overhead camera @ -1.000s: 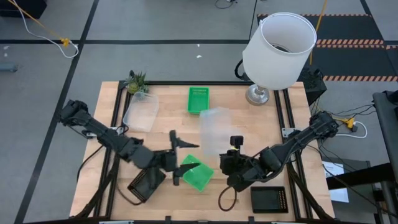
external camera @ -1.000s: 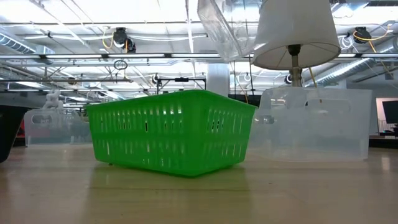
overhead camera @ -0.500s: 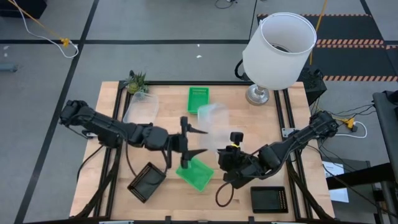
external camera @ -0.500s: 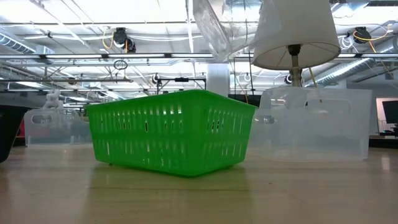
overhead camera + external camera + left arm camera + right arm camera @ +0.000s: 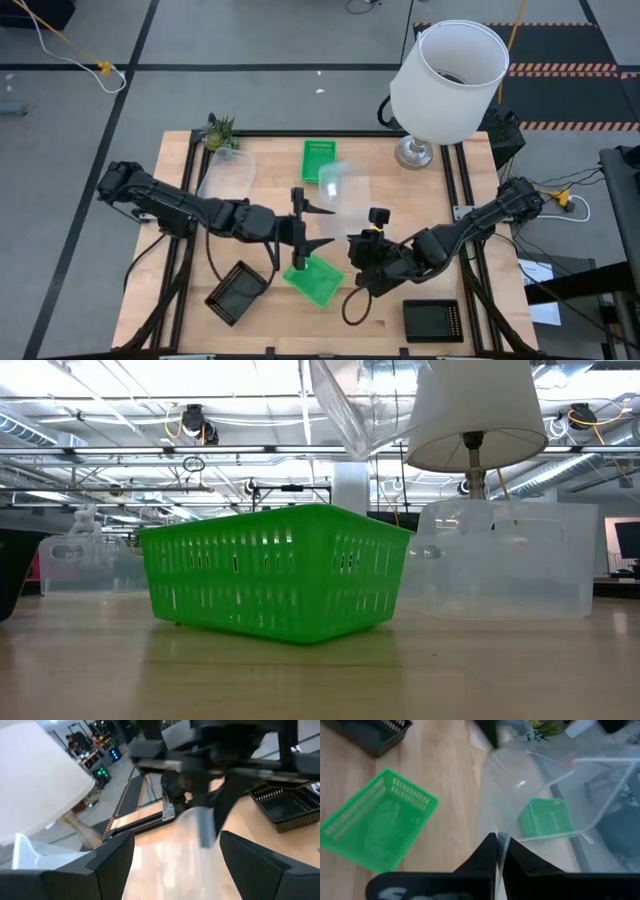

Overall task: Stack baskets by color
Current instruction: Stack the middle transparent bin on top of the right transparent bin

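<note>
My right gripper [image 5: 497, 845] is pinched on the clear plastic basket's [image 5: 343, 192] rim, lifted; its far edge blurs. My left gripper [image 5: 312, 228] gapes wide, empty, above the bright green slotted basket [image 5: 316, 279].

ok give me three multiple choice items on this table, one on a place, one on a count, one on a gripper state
1. Where does the white lampshade stand?
A. far right corner of the table
B. near left corner
C. table centre

2. How many bright green plastic baskets show from above?
A. one
B. two
C. four

3. What is the right gripper doing?
A. hanging open
B. shut on a black basket
C. shut on the clear plastic basket

Answers:
1 A, the lamp rises at the far right corner in the high view.
2 B, one green basket lies at the far edge, another near the front.
3 C, the right wrist view shows its fingers pinching the clear wall, lifted off the table.
</note>
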